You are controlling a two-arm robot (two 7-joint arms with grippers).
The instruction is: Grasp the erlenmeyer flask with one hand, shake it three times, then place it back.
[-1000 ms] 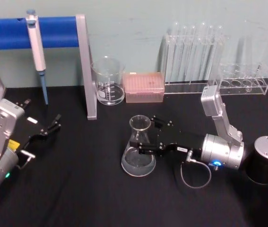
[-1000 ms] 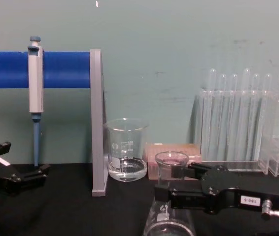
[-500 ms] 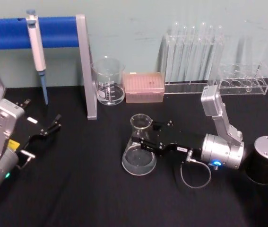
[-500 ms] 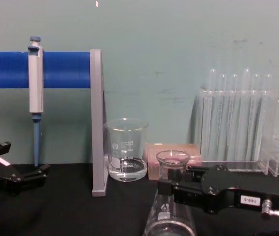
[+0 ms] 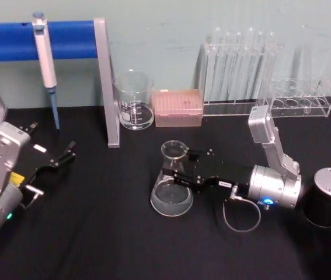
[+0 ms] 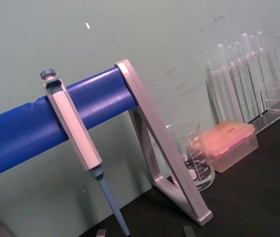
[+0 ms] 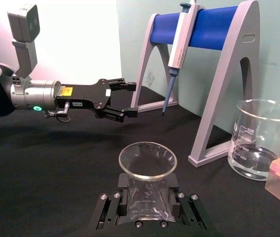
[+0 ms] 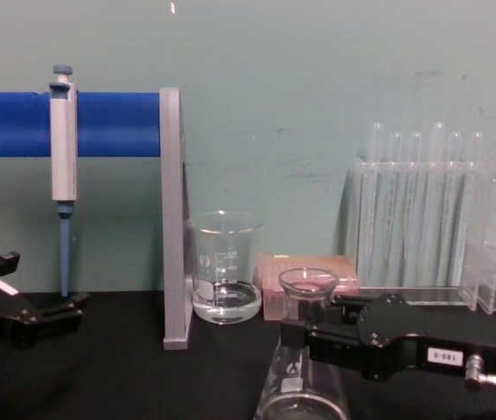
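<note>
Right gripper (image 5: 177,169), fingers pinching the flask (image 5: 171,201) at its neck, mid-table; I should lift straight, then shake gently. Left gripper (image 7: 131,100) parked open by the left edge.

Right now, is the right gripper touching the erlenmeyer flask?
Touching. The right wrist view shows the fingers of the right gripper pressing both sides of the neck of the erlenmeyer flask. The left gripper sits parked apart.
</note>
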